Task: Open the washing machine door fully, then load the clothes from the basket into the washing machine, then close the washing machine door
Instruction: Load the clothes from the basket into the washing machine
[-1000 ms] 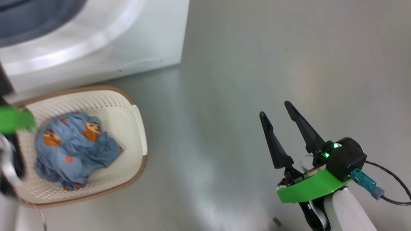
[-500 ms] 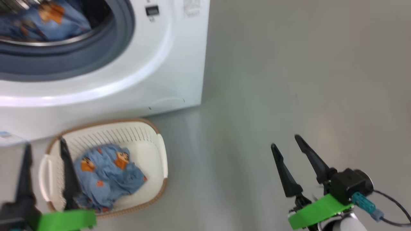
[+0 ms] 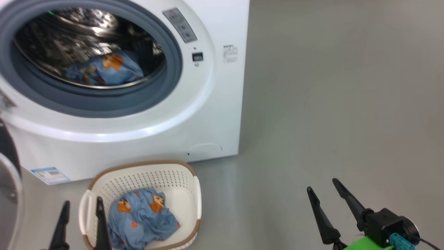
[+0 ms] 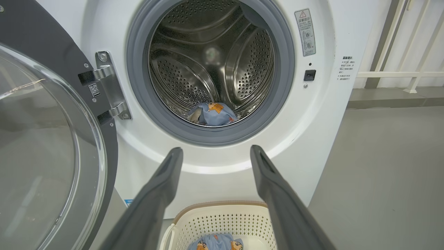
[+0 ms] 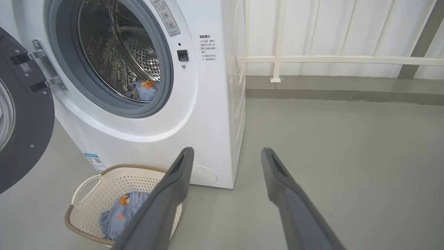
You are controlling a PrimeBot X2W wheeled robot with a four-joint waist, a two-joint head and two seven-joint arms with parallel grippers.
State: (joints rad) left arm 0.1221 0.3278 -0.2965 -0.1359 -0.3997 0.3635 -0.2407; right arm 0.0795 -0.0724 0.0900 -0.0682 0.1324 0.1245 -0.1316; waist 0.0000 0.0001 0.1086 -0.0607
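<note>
Against the left edge of the scene, the washing machine door [image 4: 45, 146] stands swung wide open on its metal hinge [image 4: 107, 86], glass bowl bulging outward. Just right of it, low in the head view, the left gripper [image 3: 82, 202] points upward with its two dark fingers spread apart and nothing between them; its right finger crosses the left end of the basket [image 3: 138, 165]. That basket sits on the floor [image 3: 329, 104] directly before the washing machine [image 3: 208, 114], under the drum opening, and holds the clothes [image 3: 142, 218], a crumpled blue heap printed with orange figures. A blue label sticker [image 3: 50, 174] marks the machine's lower front to the basket's left, and a round flap [image 3: 204, 150] lies above its right end. Higher up, the grey-blue door seal [image 3: 104, 104] rings the steel drum [image 3: 69, 38], where a second garment [image 3: 104, 69] of the same print lies at the bottom. Well apart on the right, over bare floor, the right gripper [image 3: 322, 184] has its fingers spread too, empty. Behind it all, the right wrist view shows a white railing [image 5: 312, 59].
</note>
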